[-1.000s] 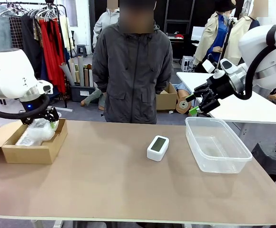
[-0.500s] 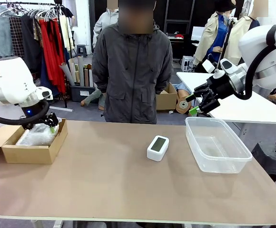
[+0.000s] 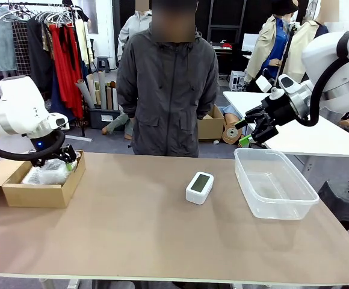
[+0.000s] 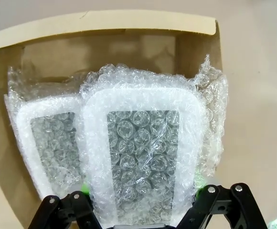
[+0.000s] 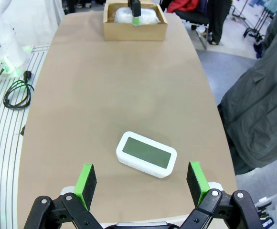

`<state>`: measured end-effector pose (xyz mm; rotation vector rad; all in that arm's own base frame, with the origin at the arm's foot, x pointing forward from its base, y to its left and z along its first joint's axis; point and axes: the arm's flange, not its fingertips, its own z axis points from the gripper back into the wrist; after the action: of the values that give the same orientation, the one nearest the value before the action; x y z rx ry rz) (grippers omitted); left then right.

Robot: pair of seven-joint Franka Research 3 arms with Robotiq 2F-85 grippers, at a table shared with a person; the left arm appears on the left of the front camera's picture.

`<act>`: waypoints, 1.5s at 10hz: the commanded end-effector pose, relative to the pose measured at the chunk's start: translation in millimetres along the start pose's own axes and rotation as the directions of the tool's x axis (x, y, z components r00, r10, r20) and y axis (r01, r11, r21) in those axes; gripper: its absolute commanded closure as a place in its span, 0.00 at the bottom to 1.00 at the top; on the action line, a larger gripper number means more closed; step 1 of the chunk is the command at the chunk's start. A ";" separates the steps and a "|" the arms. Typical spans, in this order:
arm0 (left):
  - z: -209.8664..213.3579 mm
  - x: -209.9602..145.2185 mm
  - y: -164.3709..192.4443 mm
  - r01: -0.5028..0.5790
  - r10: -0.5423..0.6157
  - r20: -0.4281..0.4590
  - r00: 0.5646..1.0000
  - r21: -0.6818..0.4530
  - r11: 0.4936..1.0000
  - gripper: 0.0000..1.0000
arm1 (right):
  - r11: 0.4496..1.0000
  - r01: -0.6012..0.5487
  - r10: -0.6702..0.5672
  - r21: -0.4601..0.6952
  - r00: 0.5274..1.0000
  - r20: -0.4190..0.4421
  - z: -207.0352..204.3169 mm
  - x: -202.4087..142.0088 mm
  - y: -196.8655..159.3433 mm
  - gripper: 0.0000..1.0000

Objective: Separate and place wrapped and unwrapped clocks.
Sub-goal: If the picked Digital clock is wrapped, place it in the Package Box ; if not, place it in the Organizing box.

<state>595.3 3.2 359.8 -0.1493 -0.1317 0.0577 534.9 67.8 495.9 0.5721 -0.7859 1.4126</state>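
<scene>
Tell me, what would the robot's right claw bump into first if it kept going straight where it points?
Most likely the bare white clock, seen between the green fingers of the open right gripper with nothing in front. It might hit the table just beside it; depth is unclear.

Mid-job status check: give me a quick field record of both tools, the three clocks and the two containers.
left tool: shut on one wrapped clock, at the cardboard box
second wrapped clock: in the box, beside the held one
bare clock: flat on the table, mid-table, screen up, untouched
clear tub: right of the bare clock, holds no clock
right tool: open, in the air by the tub's far corner
person: standing at the far edge
</scene>
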 end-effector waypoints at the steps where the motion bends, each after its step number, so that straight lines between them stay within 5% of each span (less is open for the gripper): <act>1: -10.9 3.4 9.4 -0.013 0.013 -0.017 1.000 -0.005 1.000 1.00 | 1.000 -0.007 0.007 -0.007 1.000 -0.004 1.4 0.7 0.4 0.00; 2: -12.6 3.3 9.3 -0.013 0.013 -0.020 1.000 -0.003 1.000 0.94 | 1.000 -0.007 0.007 -0.007 1.000 -0.004 1.4 0.7 0.4 0.00; 7: -7.6 3.8 9.7 -0.018 0.018 0.000 1.000 0.016 1.000 0.00 | 1.000 -0.007 0.007 -0.007 1.000 -0.004 1.4 0.7 0.4 0.00; 15: 18.9 14.7 -7.5 0.021 -0.026 0.073 0.997 0.071 0.997 0.00 | 1.000 -0.007 0.007 -0.007 1.000 -0.004 1.4 0.7 0.4 0.00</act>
<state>608.0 2.7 374.5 -0.1072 -0.1804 0.0344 534.9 67.8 495.9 0.5721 -0.7859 1.4126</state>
